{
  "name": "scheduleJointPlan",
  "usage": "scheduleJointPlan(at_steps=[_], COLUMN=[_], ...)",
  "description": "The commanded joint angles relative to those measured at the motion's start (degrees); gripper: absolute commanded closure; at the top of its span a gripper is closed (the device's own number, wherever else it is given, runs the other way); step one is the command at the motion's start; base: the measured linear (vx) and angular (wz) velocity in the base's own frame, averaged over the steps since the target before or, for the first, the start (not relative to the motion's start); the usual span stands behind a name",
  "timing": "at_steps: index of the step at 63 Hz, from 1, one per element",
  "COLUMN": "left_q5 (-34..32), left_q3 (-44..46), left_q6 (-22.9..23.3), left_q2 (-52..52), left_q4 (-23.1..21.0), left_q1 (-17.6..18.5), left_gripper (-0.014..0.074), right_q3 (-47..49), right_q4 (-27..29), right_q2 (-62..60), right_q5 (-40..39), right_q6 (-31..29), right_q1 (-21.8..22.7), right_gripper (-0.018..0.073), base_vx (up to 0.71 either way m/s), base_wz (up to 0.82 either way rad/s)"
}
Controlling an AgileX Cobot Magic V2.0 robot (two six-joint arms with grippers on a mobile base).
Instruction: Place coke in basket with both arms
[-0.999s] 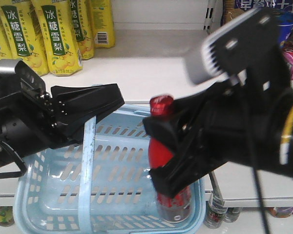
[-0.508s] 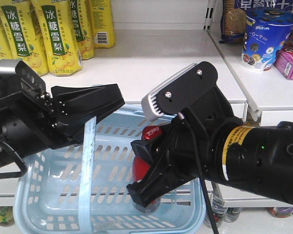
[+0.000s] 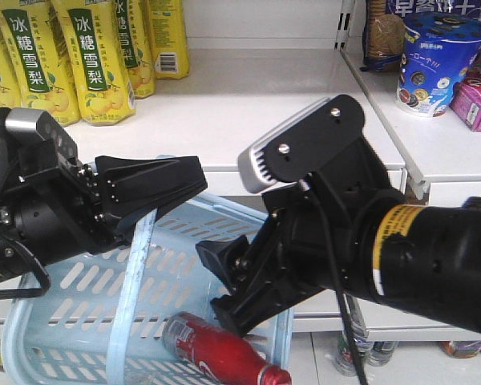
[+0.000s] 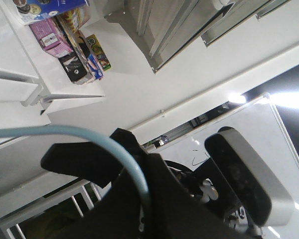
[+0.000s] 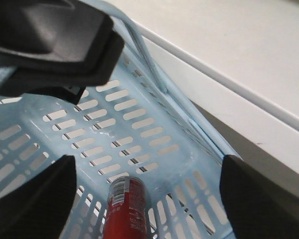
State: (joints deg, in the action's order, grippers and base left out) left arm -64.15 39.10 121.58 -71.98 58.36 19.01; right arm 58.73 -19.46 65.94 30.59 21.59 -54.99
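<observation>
Released since half a second ago, the coke now lies inside the basket, right gripper spread wide above it, left gripper clamping the basket's handle; placing looks done.

One coke lies in one light blue basket, and two black hands show: the left hand and the right hand. On the shelf at least four yellow drink packs stand in a row. There is also one blue cup and one pink box.
</observation>
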Motion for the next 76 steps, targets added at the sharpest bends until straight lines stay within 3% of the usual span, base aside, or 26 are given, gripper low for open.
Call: scheduleJointPlan(at_steps=[1,10,21,33,39,47,54,64,69,76], left_q5=[-14.6,-14.6,-14.6,-14.6,-14.6,-14.6,-14.6,-14.6,-14.6,-14.6], left_q3=[2.11,2.11,2.11,2.11,2.11,2.11,2.11,2.11,2.11,2.11], left_q6=[-0.27,-0.27,-0.27,-0.27,-0.27,-0.27,-0.27,-0.27,-0.27,-0.27], left_q2=[1.64,1.64,1.64,1.64,1.64,1.64,1.64,1.64,1.64,1.64], left_q4=[-7.2,-7.2,-7.2,-7.2,-7.2,-7.2,-7.2,-7.2,-7.2,-7.2], left_q1=[0.33,0.33,0.33,0.33,0.33,0.33,0.33,0.33,0.33,0.33], left_gripper=[0.0603,0.0603,0.0603,0.0603,0.0603,0.0603,0.0603,0.0603,0.0603,0.0603], right_q3=[1.92,1.92,1.75,-5.76,-14.72,-27.18,-38.06,-45.71,-46.43,-46.7], right_q4=[-1.36,-1.36,-1.32,-2.72,-5.09,-12.19,-23.41,-32.27,-34.68,-35.96], right_q2=[-4.14,-10.33,-20.42,-32.04,-38.7,-46.36,-51.8,-56.28,-56.88,-56.93], right_q5=[-0.03,4.29,10.2,11.64,8.68,3.06,2.24,2.21,2.17,2.05], right_q6=[0.98,0.93,0.33,1.29,5.4,15.85,29.95,47.11,52.37,54.5], right_q1=[0.12,0.12,0.07,0.07,0.12,0.12,0.12,0.12,0.12,0.12], right_gripper=[0.0008,0.0195,0.0578,0.0564,0.0564,0.0564,0.0564,0.0564,0.0564,0.0564], base_vx=[0.0,0.0,0.0,0.0,0.0,0.0,0.0,0.0,0.0,0.0], base_wz=[0.0,0.0,0.0,0.0,0.0,0.0,0.0,0.0,0.0,0.0])
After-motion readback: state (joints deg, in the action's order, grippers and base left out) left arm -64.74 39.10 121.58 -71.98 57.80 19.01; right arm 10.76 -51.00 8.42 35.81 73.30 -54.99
